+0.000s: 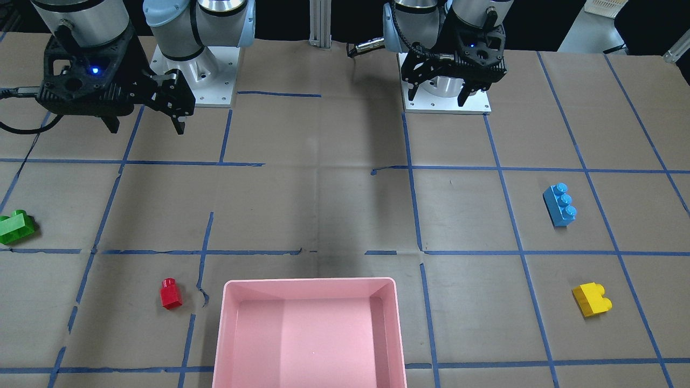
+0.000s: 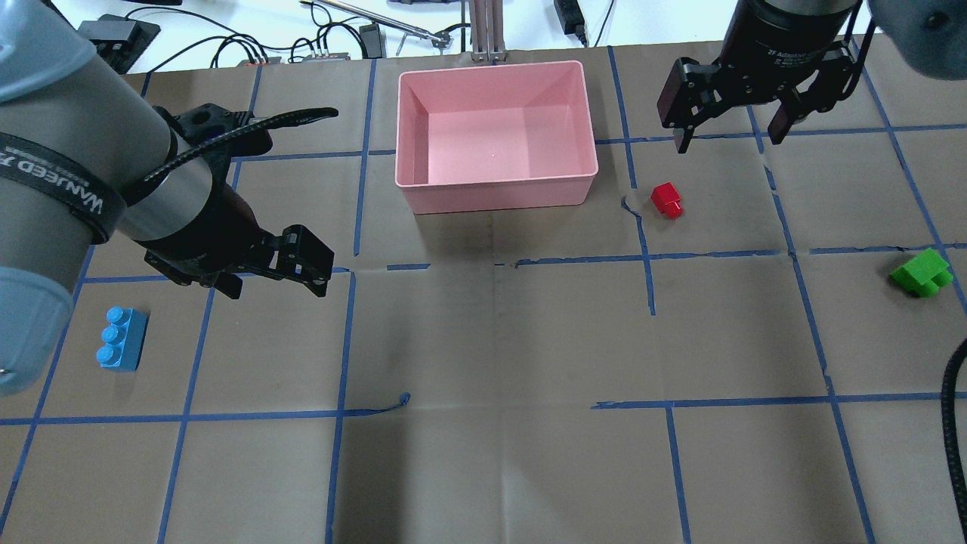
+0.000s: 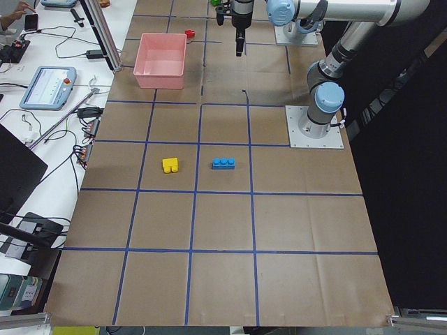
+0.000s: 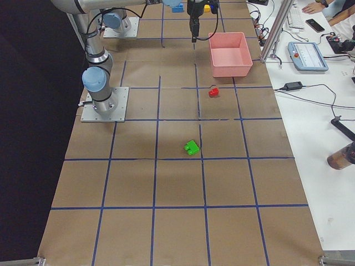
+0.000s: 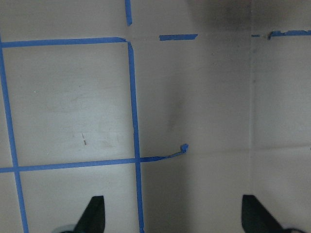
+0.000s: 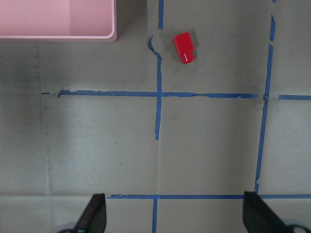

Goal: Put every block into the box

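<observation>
big table (image 3: 223,279) wrapped in brown paper, blue tape grid (image 2: 755,401) over it, torn in spots. white bench (image 4: 299,155) along far side: cables (image 2: 227,47), grey tablet thing (image 3: 45,87), aluminium post (image 3: 101,38). opposite side pitch dark (image 3: 405,174), maybe black curtain. even overhead light.

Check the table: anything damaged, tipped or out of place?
Minor only. The blue tape is torn and curled beside the red block, and a loose tape end strays off its line in the left wrist view. That block, the yellow block and the green block seem tipped on their sides.
</observation>
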### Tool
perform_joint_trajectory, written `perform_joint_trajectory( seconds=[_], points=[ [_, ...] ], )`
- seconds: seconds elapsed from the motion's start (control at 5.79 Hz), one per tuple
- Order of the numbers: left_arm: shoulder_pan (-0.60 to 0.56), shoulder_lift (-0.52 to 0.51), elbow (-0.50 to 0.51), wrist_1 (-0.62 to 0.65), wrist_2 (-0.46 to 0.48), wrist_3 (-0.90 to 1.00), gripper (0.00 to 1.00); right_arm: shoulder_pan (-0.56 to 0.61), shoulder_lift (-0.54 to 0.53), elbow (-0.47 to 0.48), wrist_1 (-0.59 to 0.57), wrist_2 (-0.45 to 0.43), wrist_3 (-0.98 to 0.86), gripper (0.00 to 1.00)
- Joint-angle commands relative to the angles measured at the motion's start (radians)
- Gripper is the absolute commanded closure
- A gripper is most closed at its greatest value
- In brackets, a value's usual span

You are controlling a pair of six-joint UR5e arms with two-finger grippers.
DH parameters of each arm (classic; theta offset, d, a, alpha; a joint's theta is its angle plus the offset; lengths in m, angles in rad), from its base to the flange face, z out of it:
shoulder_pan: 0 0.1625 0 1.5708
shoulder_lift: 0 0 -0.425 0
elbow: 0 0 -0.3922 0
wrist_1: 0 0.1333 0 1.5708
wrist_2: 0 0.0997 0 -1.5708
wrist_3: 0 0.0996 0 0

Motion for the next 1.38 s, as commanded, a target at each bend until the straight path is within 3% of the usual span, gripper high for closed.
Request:
perform_joint_trajectory(
  seconds=[0.0,1.21],
  points=[
    [0.0,-0.006,0.005,0.0,-0.002,-0.002,0.0,0.0,0.0,0.0,0.0,0.0,0.0,0.0],
    [0.0,-0.006,-0.003,-0.012,-0.01,0.001,0.0,0.0,0.0,0.0,0.0,0.0,0.0,0.0]
  ],
)
